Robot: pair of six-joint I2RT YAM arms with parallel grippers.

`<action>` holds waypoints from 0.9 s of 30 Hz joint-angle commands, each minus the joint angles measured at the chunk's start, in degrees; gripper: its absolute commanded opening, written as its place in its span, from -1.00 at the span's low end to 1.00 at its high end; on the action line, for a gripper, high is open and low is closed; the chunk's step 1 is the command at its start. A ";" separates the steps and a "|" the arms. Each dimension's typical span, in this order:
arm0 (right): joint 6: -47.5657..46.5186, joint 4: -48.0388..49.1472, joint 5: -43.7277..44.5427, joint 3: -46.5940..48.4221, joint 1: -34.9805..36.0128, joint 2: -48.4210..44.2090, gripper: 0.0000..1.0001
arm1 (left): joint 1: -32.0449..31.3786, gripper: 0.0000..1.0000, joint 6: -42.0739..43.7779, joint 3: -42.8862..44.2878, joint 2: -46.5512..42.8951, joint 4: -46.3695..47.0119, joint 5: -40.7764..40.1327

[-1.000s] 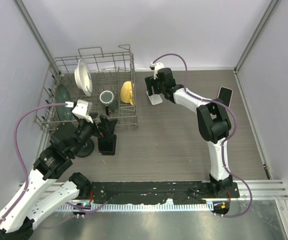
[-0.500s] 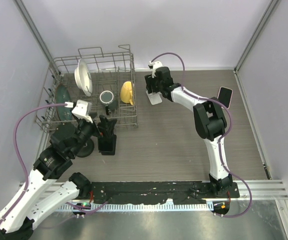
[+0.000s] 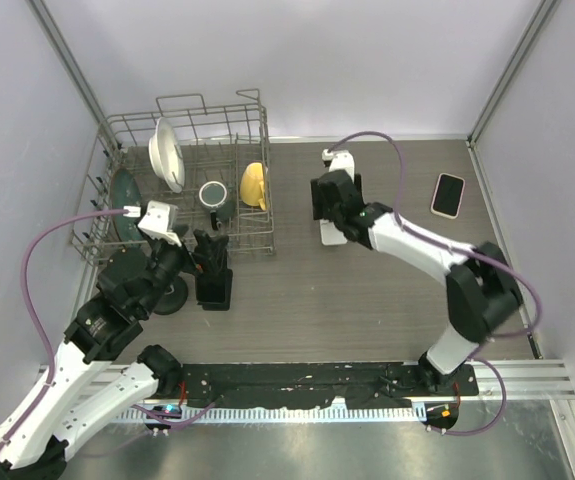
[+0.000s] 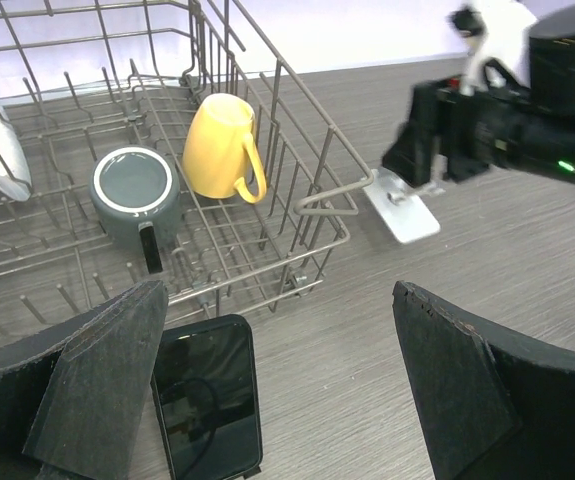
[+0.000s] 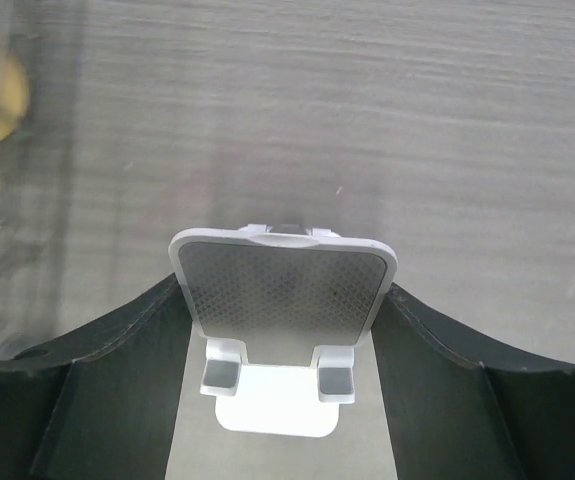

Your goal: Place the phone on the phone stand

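Observation:
A black phone (image 3: pixel 214 288) leans on a stand on the table in front of the dish rack; it also shows in the left wrist view (image 4: pixel 207 395). My left gripper (image 3: pixel 212 256) hangs open well above it, the phone showing by the left finger (image 4: pixel 97 380). My right gripper (image 3: pixel 329 212) is shut on the white phone stand (image 3: pixel 333 236) at mid table. In the right wrist view both fingers press the sides of the stand's back plate (image 5: pixel 282 290). The stand also shows in the left wrist view (image 4: pixel 404 212).
A wire dish rack (image 3: pixel 257 215) at back left holds a white plate (image 3: pixel 165 152), a grey mug (image 4: pixel 132 190) and a yellow mug (image 4: pixel 222 145). A second phone with a light case (image 3: pixel 448 194) lies at the right. A black round object (image 3: pixel 170 296) sits beside the left gripper.
My right arm has carried the stand from beside the rack at the back towards the middle of the table. The phone at the right now shows fully. The left arm has barely moved.

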 commanded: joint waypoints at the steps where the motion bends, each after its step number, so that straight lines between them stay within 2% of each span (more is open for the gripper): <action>1: 15.07 -9.55 18.35 -4.71 10.12 -13.23 -0.99 | 0.18 0.98 0.99 0.03 -0.38 2.29 -0.95; 3: 26.97 -15.02 22.57 -6.46 16.19 -16.75 -0.99 | 0.18 0.98 1.08 0.12 -0.30 2.20 -1.04; 7: 42.29 -22.76 24.77 -7.00 25.77 -17.02 -0.99 | 0.18 0.98 1.08 0.03 -0.56 2.19 -1.74; 10: 47.69 -24.37 28.73 -4.98 32.45 -13.78 -0.99 | 0.18 0.98 0.99 -0.06 -0.65 2.02 -2.26; 13: 48.32 -23.32 29.45 -2.70 35.54 -9.82 -0.99 | 0.18 0.97 1.08 -0.14 -1.09 1.93 -2.97; 19: 45.51 -17.78 27.51 0.12 36.59 -3.58 -0.99 | 0.18 0.96 1.17 -0.23 -1.35 1.93 -3.85; 27: 43.93 -13.13 29.80 2.67 37.65 1.43 -0.99 | 0.18 0.96 1.25 -0.23 -1.00 1.76 -4.29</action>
